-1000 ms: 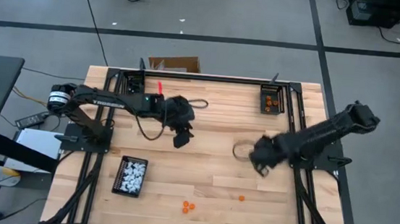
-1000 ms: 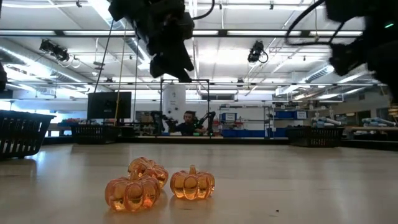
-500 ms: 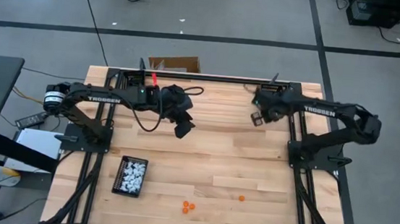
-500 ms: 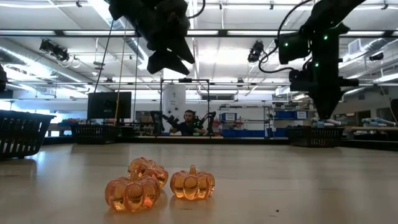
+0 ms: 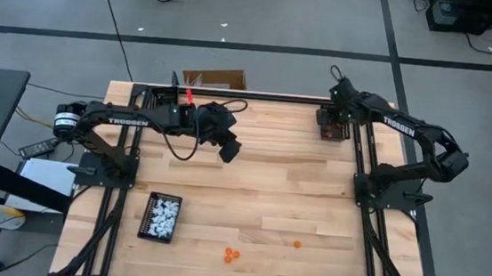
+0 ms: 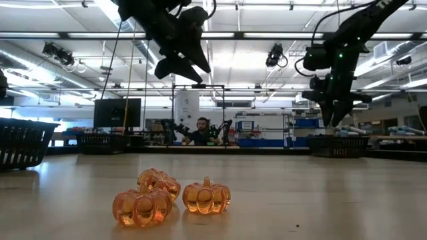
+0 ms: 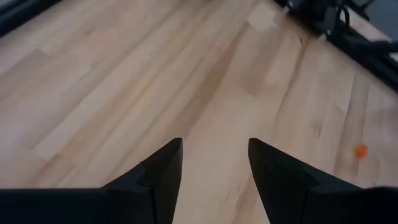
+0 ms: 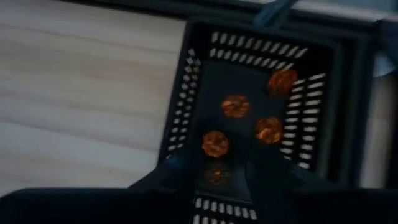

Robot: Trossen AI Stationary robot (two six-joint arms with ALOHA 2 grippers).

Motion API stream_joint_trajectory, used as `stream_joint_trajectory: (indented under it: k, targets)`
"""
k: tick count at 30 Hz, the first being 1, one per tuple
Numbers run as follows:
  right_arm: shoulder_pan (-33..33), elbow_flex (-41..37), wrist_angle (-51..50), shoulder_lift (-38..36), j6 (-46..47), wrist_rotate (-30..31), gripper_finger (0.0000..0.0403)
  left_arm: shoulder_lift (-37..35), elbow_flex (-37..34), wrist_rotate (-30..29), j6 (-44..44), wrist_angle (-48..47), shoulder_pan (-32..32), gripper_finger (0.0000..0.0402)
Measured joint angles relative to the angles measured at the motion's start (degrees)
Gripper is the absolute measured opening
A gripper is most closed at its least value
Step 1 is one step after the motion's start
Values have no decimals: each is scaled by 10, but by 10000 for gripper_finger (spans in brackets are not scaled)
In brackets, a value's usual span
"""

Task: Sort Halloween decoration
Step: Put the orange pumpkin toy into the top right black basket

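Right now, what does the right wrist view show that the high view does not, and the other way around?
Only the right wrist view shows single orange pumpkins lying inside the black tray. Only the high view shows the tray of white trinkets, the loose orange pumpkins near the front edge, and the left gripper above bare wood. Both show the right gripper at the far-right tray.

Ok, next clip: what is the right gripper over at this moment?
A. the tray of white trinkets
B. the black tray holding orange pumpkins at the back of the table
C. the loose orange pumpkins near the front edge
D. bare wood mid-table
B: the high view puts the right gripper over the black tray at the table's back, and the right wrist view looks down on the orange pumpkins in it.
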Motion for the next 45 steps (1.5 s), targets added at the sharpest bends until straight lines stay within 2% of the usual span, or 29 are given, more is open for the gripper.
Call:
stream_joint_trajectory:
  k: [5,9,12,15,21,27,34,39,42,45]
  targets:
    - [-45,0,-5,0,-57,-111,172,0,0,-8,-49,14,18,194]
    - [-17,0,-6,-2,-128,-223,189,0,0,-9,-81,15,12,194]
    - [39,0,-29,-2,-139,-241,188,0,0,-8,-85,16,-10,194]
    - [124,0,-60,-2,-117,-219,182,0,0,-9,-75,16,-39,194]
    - [330,0,-57,-2,38,-154,179,0,0,-20,-70,16,-113,194]
    - [528,0,-35,-2,266,-105,178,0,0,-34,-101,5,-218,194]
    - [748,0,-25,34,537,-84,178,14,-1,-157,-161,10,-371,194]
    - [843,0,30,100,661,-94,178,49,-1,-224,-215,30,-433,194]
    - [876,11,71,150,702,-100,178,72,-1,-226,-251,51,-452,194]
    - [895,47,63,197,714,-105,178,91,-1,-227,-277,68,-467,194]
